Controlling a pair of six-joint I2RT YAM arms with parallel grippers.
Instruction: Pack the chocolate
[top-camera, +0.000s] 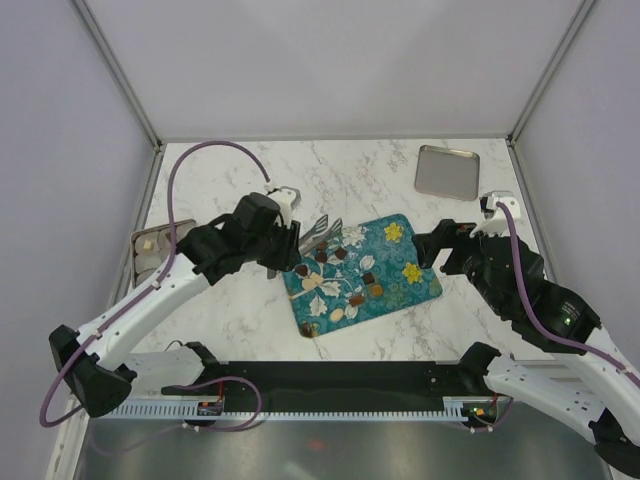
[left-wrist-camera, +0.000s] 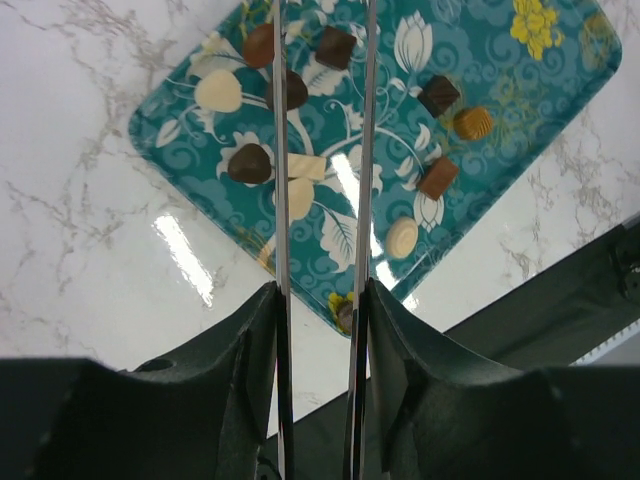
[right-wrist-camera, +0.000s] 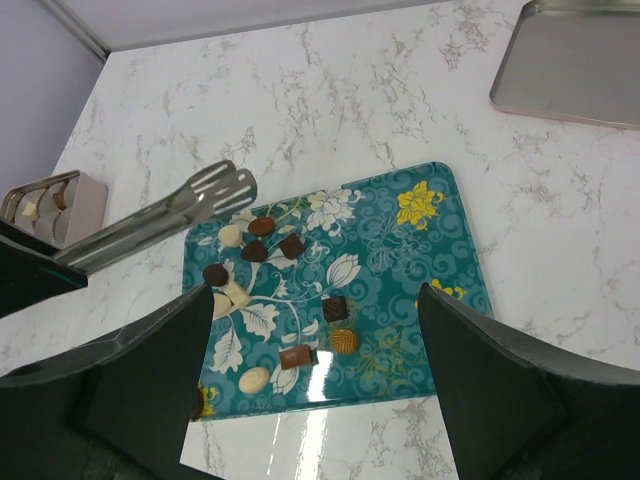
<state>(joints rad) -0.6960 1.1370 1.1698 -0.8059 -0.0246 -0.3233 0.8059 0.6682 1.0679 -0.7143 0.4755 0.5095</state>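
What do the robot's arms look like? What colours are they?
Both the left arm and right arm are white near the base and chunky black further up. A purple cable loops along each. The fingers are broad black wedges.

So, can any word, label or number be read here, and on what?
None can be read.
The teal tray carries only flower prints; the metal tray and the tongs are plain.
On the front rail, small red parts: too small to tell.
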